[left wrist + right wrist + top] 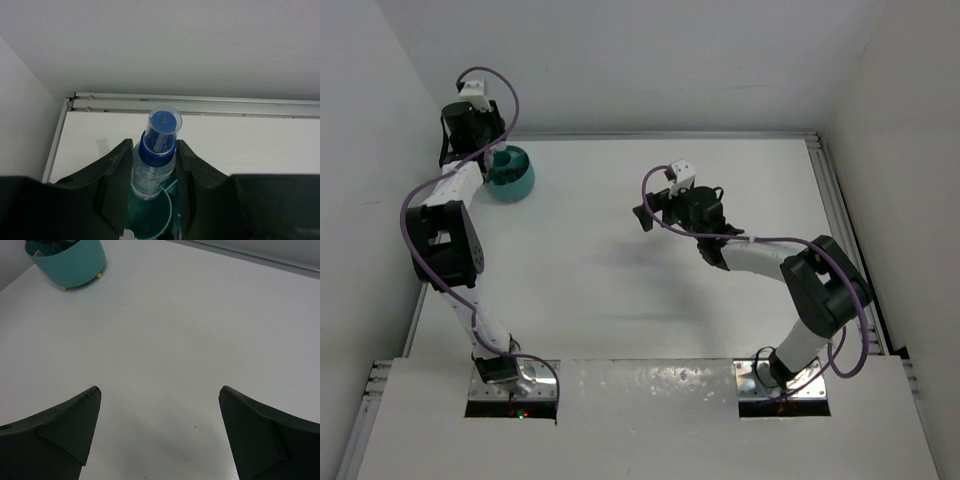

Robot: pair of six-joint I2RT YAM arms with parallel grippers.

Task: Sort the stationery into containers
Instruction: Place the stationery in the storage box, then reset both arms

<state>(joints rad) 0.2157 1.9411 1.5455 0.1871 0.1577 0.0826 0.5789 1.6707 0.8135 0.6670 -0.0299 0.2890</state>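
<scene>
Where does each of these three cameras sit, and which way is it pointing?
Top camera: fixed above and behind, looking down on the white table; left arm and right arm show whole.
Left wrist camera: looks along the left gripper toward the far rail; it grips a bottle.
Right wrist camera: looks forward-down over the table past the open right gripper.
Shared: all three show the teal pot.
</scene>
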